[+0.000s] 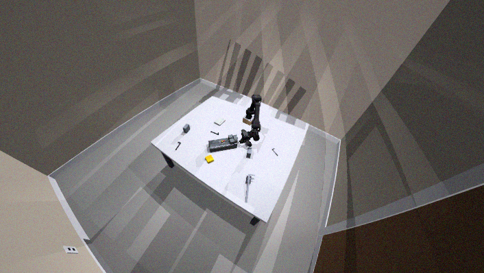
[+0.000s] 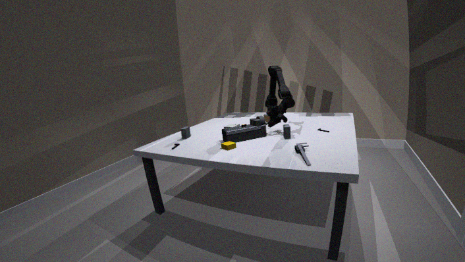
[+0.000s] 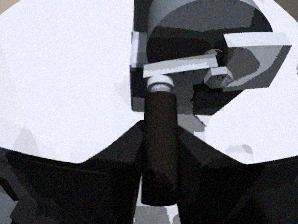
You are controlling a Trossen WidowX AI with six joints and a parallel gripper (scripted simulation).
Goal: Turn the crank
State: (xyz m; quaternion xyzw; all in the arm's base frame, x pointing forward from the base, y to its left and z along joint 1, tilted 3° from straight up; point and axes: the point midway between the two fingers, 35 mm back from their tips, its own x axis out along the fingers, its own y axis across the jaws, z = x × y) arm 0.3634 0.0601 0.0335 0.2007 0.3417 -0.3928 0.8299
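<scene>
The grey machine [image 1: 223,145] [image 2: 245,134] [image 3: 137,85] stands on the table, its crank end towards the arm. A small red and yellow spot [image 1: 223,141] shows on its top; pointer and brass marks are too small to tell apart, so their alignment cannot be read. In the wrist view a pale crank arm [image 3: 182,65] runs from the hub to the dark cylindrical handle [image 3: 160,112]. My gripper [image 1: 242,140] [image 2: 269,124] [image 3: 155,127] is shut on the handle, one finger on each side. The handle's lower end shows between the fingers.
A grey block [image 1: 249,153] [image 2: 286,131] stands close to the gripper. A yellow block [image 1: 209,158] [image 2: 228,145] lies in front of the machine. A caliper [image 1: 247,190] [image 2: 303,155] lies near the front edge. Another grey block [image 1: 186,128] [image 2: 186,132] stands left; several small dark tools lie around.
</scene>
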